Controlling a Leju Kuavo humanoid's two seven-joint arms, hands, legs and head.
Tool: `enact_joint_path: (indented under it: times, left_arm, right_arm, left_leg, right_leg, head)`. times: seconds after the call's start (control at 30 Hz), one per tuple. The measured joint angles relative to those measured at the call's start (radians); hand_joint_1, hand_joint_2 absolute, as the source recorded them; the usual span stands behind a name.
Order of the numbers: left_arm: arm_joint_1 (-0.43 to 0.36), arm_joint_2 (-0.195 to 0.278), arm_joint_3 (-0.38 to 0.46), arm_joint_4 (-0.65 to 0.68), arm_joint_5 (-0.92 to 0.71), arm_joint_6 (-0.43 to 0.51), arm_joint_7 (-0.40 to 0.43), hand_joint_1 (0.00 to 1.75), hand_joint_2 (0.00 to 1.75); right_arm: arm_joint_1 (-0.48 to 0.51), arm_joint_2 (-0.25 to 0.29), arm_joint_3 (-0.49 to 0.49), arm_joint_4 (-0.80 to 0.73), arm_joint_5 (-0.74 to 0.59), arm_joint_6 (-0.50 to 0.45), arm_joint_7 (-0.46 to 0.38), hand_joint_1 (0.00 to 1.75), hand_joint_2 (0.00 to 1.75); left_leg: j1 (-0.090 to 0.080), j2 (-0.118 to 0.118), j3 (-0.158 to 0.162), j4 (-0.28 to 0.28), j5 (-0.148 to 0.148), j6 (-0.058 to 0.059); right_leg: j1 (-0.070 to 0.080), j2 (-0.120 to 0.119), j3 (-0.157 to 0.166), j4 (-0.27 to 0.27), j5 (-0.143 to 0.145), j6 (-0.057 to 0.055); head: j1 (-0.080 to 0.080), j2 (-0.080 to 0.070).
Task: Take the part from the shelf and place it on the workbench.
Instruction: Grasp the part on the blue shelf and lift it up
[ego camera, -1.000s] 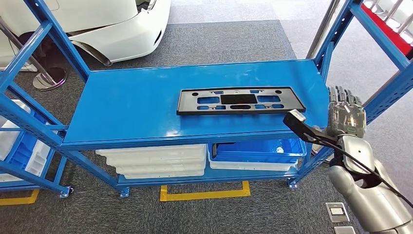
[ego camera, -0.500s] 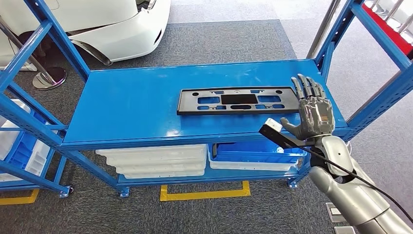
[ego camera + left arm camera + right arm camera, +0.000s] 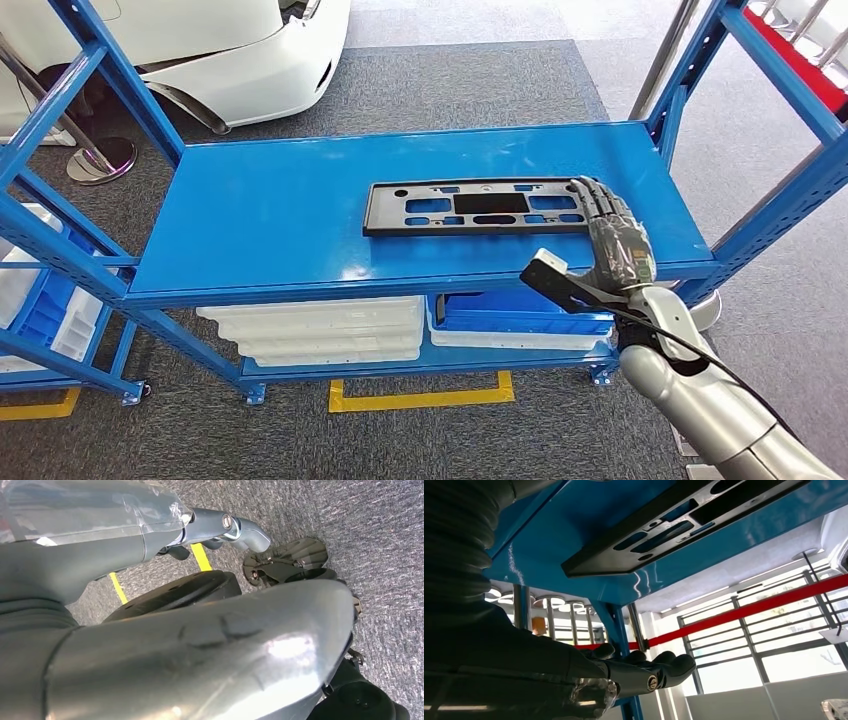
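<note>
The part (image 3: 480, 207) is a long black plastic plate with cut-outs. It lies flat on the top board of the blue shelf (image 3: 280, 220), right of the middle. My right hand (image 3: 615, 240) hovers over the plate's right end, fingers stretched out and close together, holding nothing. From the right wrist view, the part (image 3: 674, 527) lies on the blue board with a gap between it and the fingers (image 3: 659, 670). My left hand (image 3: 150, 525) hangs over grey carpet, its fingers loosely extended and holding nothing.
Blue uprights (image 3: 680, 90) frame the shelf's right end, close to my right arm. Below the top board are stacked white trays (image 3: 320, 330) and a blue bin (image 3: 530, 305). A white car bumper (image 3: 250, 60) stands behind the shelf. Yellow tape (image 3: 420, 398) marks the floor.
My right hand has swung left from outside the shelf's right edge, over the board, to the part's right end. The part has not moved.
</note>
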Motion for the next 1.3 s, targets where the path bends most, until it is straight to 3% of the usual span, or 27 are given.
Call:
enact_joint_path:
  times: [1.3]
  left_arm:
    - [-0.002, 0.0, -0.003, 0.0, -0.006, -0.035, 0.004, 0.0, 0.0]
  right_arm:
    - [-0.017, 0.0, 0.058, 0.046, -0.014, -0.013, 0.046, 0.0, 1.75]
  left_leg:
    - [-0.002, 0.0, -0.001, 0.003, 0.0, 0.001]
  right_leg:
    - [-0.004, 0.0, -0.001, 0.0, 0.002, 0.003]
  head:
    - [-0.001, 0.0]
